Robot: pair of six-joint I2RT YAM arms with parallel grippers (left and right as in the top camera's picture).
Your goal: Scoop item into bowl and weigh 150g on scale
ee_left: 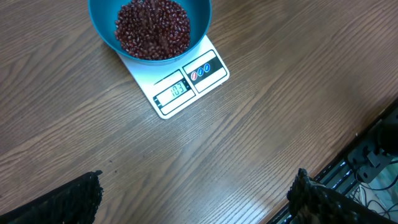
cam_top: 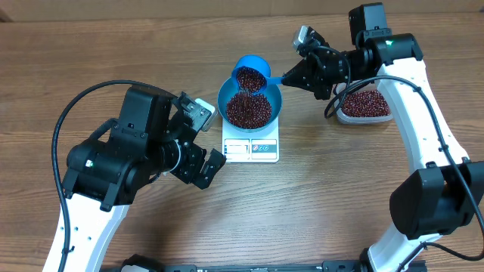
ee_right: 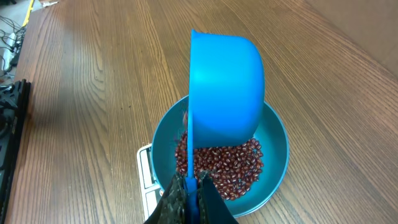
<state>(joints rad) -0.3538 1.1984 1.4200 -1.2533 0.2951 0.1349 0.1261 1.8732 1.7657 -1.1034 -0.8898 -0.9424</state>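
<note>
The blue bowl (cam_top: 275,102) sits on the white scale (cam_top: 251,149), holding a heap of red-brown beans (cam_top: 248,110). My right gripper (cam_top: 293,77) is shut on the handle of a blue scoop (cam_top: 249,62), which is tipped over the bowl's far rim with beans spilling out. In the right wrist view the scoop (ee_right: 227,87) hangs on its side above the bowl (ee_right: 280,155) and beans (ee_right: 233,167), with the gripper (ee_right: 191,182) clamped on the thin handle. My left gripper (cam_top: 206,140) hovers open to the left of the scale, holding nothing. The left wrist view shows bowl (ee_left: 99,28), beans (ee_left: 152,28) and scale (ee_left: 186,87) ahead of the gripper (ee_left: 196,190).
A clear plastic tub (cam_top: 364,104) of more beans stands to the right of the scale, below the right arm. The table's near edge and cables (ee_left: 373,162) show at the right of the left wrist view.
</note>
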